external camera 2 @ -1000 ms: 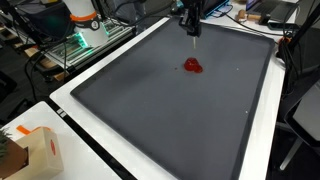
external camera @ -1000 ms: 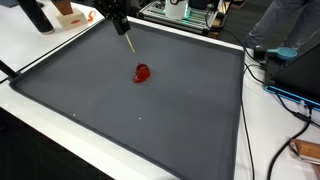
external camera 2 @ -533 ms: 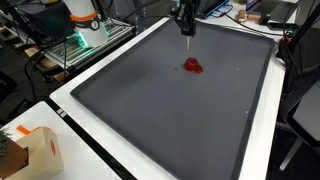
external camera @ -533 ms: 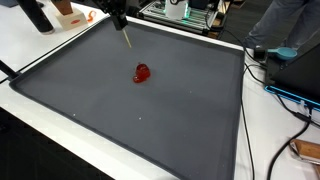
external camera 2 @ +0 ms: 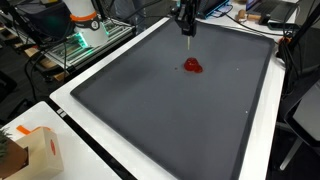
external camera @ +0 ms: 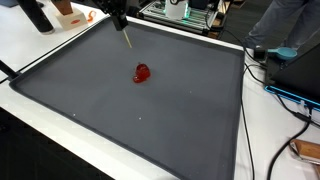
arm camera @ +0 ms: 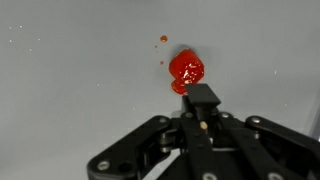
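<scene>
A red glossy blob point(external camera: 142, 73) point(external camera 2: 193, 66) lies on the dark grey mat point(external camera: 150, 120) point(external camera 2: 170, 110), towards its far part. My gripper point(external camera: 119, 20) point(external camera 2: 186, 16) hangs above the mat's far edge, shut on a thin tan stick point(external camera: 127, 38) point(external camera 2: 189, 29) that points down at the mat, its tip in the air short of the blob. In the wrist view the gripper point(arm camera: 203, 124) is closed around the tan stick point(arm camera: 201, 98), seen end-on. The blob point(arm camera: 186, 70) sits just beyond it, with two small red specks point(arm camera: 164, 39) beside it.
The mat lies on a white table point(external camera: 270, 130) point(external camera 2: 60, 105). A cardboard box point(external camera 2: 33, 150) stands at one corner. Orange-and-white gear point(external camera: 72, 14) point(external camera 2: 84, 18), electronics point(external camera: 185, 12) and cables point(external camera: 285, 95) crowd the edges. A person in blue point(external camera: 285, 25) is beside the table.
The gripper and stick drew back a little from the blob, then held still. The blob has not moved.
</scene>
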### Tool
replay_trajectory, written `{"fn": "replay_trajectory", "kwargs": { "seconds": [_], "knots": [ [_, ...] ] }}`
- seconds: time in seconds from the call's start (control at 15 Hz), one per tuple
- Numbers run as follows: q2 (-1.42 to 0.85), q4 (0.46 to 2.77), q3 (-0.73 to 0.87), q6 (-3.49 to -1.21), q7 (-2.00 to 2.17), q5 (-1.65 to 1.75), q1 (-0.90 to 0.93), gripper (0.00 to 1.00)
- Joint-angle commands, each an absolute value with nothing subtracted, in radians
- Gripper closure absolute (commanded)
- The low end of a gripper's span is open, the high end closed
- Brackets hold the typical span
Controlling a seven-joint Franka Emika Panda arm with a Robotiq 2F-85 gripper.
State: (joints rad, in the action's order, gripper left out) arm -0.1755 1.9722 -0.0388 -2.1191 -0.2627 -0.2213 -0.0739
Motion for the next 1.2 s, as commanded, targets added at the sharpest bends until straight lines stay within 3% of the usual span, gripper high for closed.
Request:
{"fn": "replay_trajectory", "kwargs": {
  "seconds": [0.0,1.13],
  "knots": [
    [-0.192,1.984,-0.031,-2.135,-0.340,-0.295,-0.086,0.97],
    [-0.303,2.043,-0.051,-2.234,-0.684,-0.545,-0.151,0.97]
  ]
}}
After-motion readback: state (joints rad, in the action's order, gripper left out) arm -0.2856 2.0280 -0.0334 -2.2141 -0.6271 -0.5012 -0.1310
